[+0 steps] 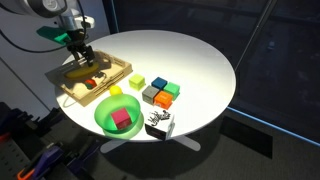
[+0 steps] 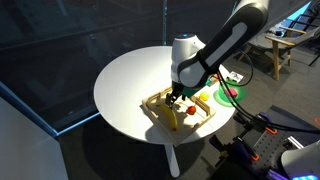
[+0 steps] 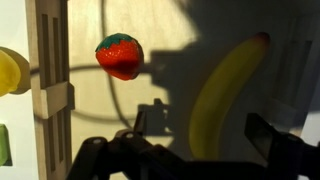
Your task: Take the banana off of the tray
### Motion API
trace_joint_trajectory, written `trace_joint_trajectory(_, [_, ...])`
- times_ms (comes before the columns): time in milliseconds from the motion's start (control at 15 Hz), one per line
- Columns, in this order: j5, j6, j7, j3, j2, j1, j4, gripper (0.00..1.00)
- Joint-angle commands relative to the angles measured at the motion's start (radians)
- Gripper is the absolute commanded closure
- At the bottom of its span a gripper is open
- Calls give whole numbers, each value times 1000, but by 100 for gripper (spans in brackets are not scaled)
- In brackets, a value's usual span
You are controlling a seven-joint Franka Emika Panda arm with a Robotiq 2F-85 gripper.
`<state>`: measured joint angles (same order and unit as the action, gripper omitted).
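Hovering over the wooden tray (image 1: 97,80), the end effector (image 1: 79,46) hangs low above the toys inside it. I think the robot is at the lining-up step: it has not grabbed anything yet.

Going from left to right in the wrist view, I see the tray's wooden wall (image 3: 50,60), then a red strawberry (image 3: 120,55), then the long yellow banana (image 3: 222,95). The banana lies flat on the tray floor, a bit tilted, with its tip pointing up and to the right. The two dark fingers (image 3: 275,138) at the bottom are spread wide apart and pinch nothing. The banana's lower end sits between them.

For the next move, I think the arm needs to go straight down so one finger lands on each side of the banana. Then it must squeeze, lift, and carry the banana over the tray wall to the white surface (image 1: 190,60). It should stay away from the strawberry.

The wrist view shows the banana clearly and how the fingers line up with it. In both exterior views the arm covers part of the tray, yet the banana can still be picked out. But an exterior view shows things the wrist view misses: a green bowl (image 1: 105,118) and some colored blocks (image 1: 160,93) sitting to the right of the tray.
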<state>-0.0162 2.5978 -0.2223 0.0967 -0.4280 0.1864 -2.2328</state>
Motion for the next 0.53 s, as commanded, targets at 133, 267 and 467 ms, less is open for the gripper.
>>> trace_joint_trajectory(133, [-8,69,-37,-10,-62,24,37,0])
trace_joint_trajectory(267, [-7,85,-38,-12,-81,31,45,0])
trace_joint_trajectory(467, [-4,105,-41,-17,-105,43,55,0])
